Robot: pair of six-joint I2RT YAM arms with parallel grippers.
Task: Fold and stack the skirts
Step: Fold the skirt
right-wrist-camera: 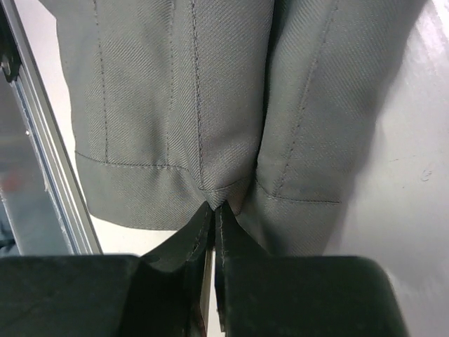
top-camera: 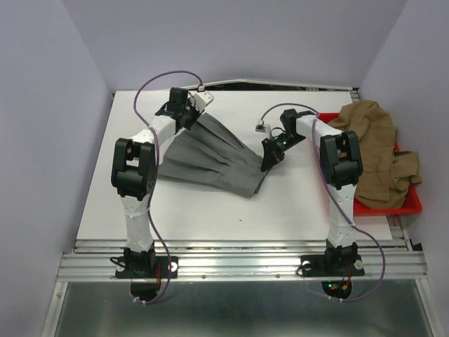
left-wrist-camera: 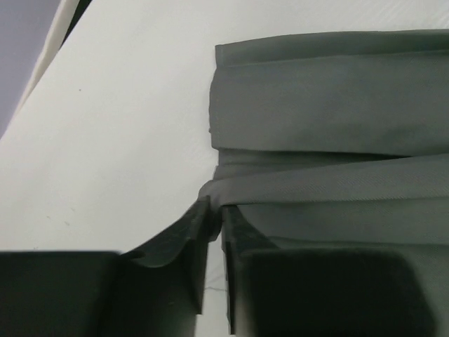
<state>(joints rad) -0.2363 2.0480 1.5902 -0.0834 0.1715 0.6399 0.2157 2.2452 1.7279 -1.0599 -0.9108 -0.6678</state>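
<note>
So the right gripper [right-wrist-camera: 214,214] has its jaws pressed together on the hem of the grey skirt [right-wrist-camera: 175,105]. The cloth puckers right at the tips and the stitched pleats spread away beyond them. The left gripper [left-wrist-camera: 216,217] has its jaws just a crack apart, with the table [left-wrist-camera: 105,140] showing through the gap. A folded edge of the same skirt touches the tips, but honestly I can't tell if it's pinched. The rest of it lies in raised folds between the two sets of jaws. The tan skirt [top-camera: 368,151] sits crumpled well off to the right of the right jaws, over a red tray [top-camera: 414,202].
</note>
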